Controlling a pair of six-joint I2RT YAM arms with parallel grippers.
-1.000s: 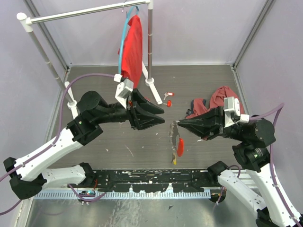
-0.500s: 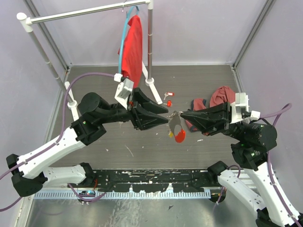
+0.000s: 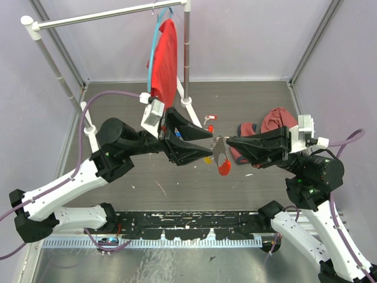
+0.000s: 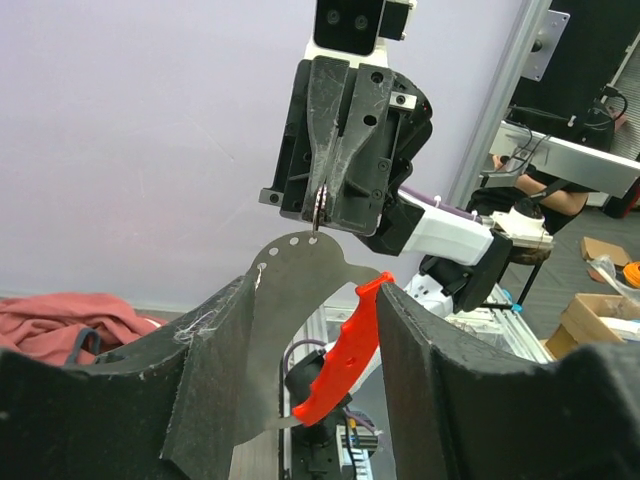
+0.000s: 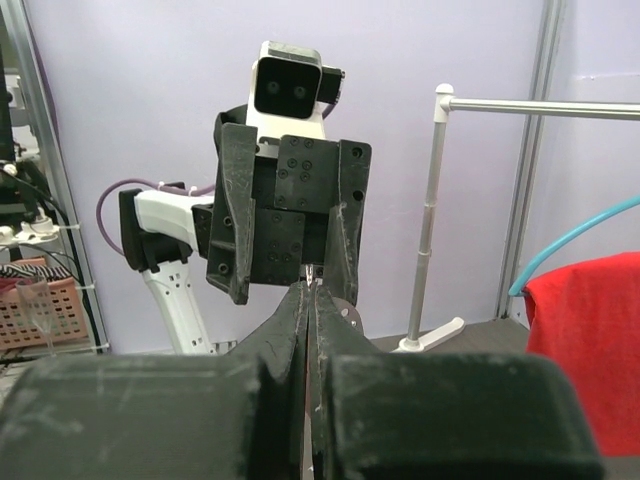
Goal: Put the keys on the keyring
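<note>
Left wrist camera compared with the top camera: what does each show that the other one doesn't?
Only the left wrist view: the small holes in the silvery part of the keyring, and the right gripper shut on its upper edge. Only the top view: loose keys with red tags on the table, and a red cloth hanging on a rack. Both: the keyring with its red piece hanging just in front of the open fingers of the left gripper, and a reddish cloth.
</note>
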